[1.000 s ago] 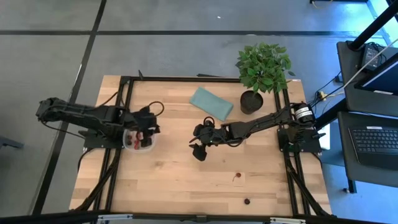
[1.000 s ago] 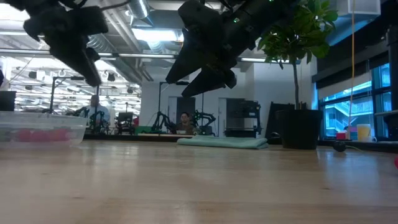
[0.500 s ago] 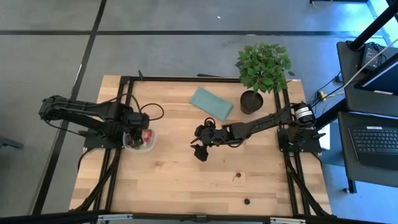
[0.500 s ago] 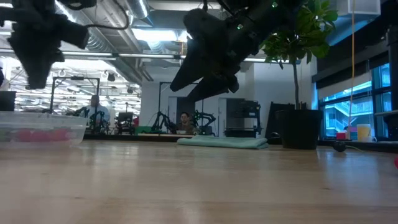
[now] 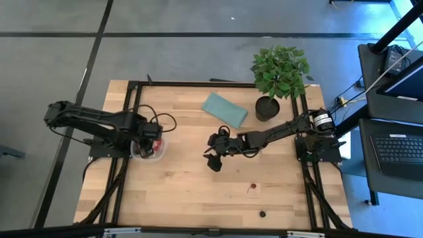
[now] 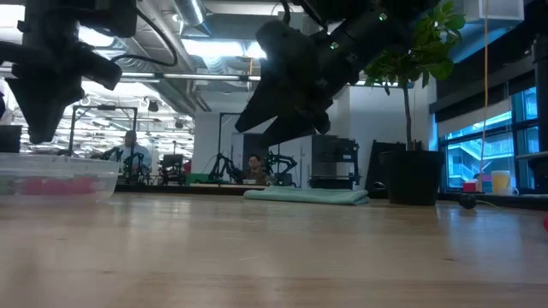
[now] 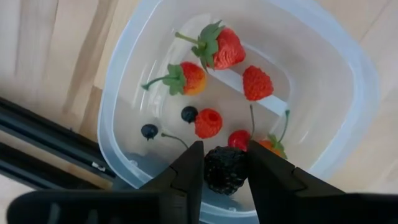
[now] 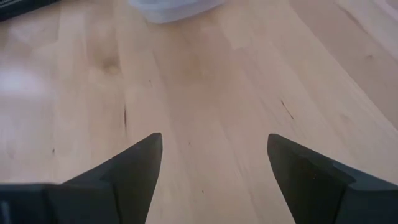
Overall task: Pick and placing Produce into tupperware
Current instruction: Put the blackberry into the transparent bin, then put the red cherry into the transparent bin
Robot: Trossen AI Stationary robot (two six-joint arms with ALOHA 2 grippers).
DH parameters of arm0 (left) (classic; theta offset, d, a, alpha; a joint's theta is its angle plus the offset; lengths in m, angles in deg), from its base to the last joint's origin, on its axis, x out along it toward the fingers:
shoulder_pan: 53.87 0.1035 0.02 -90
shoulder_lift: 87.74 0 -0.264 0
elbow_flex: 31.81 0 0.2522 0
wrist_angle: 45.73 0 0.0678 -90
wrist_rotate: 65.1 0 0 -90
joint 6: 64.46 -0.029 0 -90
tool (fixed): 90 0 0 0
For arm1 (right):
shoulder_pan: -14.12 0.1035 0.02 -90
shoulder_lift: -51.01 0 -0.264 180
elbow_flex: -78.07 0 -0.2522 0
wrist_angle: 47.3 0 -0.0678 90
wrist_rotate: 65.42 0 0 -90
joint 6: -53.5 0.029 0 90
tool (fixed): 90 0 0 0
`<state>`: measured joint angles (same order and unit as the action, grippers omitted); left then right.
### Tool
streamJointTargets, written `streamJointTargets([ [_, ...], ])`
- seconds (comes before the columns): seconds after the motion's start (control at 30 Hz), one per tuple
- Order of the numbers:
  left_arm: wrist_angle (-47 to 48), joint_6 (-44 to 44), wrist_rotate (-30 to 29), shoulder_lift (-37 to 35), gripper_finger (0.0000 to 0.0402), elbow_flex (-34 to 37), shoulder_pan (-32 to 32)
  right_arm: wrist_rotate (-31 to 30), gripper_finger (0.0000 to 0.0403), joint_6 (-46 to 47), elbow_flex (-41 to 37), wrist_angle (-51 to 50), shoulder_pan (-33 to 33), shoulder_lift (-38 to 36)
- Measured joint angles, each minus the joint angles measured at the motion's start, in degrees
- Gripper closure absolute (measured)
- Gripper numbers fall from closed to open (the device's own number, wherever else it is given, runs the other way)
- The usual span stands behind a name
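Note:
The clear tupperware (image 5: 149,149) stands at the table's left and holds red strawberries (image 7: 222,48), raspberries (image 7: 208,122) and small dark berries (image 7: 149,130). My left gripper (image 7: 225,163) points down over it, shut on a dark blackberry (image 7: 224,169). My right gripper (image 5: 210,157) hangs open above bare wood at mid-table, with nothing between its fingers (image 8: 140,162). A red fruit (image 5: 252,188) and a dark one (image 5: 262,213) lie loose on the table's near right. My left gripper pinches the blackberry by two opposite sides (image 7: 210,169) between its two fingertips (image 7: 189,167). The fingers come from above and point down. The berry hangs clear over the inside of the tupperware, above the fruit lying on the bottom.
A teal pad (image 5: 225,110) lies at the far middle, and a potted plant (image 5: 277,74) stands at the far right corner. Black frame rails (image 5: 129,119) run beside the tupperware. Bare wood spreads between the two grippers and toward the near edge.
My left gripper has drawn back a little toward the table's left edge and tipped from a slant to pointing straight down over the tupperware, keeping the blackberry between its fingers. The tupperware has stayed where it was.

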<state>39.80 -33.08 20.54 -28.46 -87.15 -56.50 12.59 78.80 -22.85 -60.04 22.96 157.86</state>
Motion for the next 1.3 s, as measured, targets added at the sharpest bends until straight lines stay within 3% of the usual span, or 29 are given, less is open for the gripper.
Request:
streamJointTargets([
  [0.87, 0.2, -2.47, 0.13, 2.32, 0.0286, 0.0, 0.0, 0.02, 0.0112, 0.02, 0.0, -0.04, 0.01, 0.0],
  [1.3, -0.29, -3.65, 2.42, 2.32, 0.019, -0.5, 0.0, 1.08, 0.0111, -0.01, 0.0, -0.68, 0.04, 0.0],
])
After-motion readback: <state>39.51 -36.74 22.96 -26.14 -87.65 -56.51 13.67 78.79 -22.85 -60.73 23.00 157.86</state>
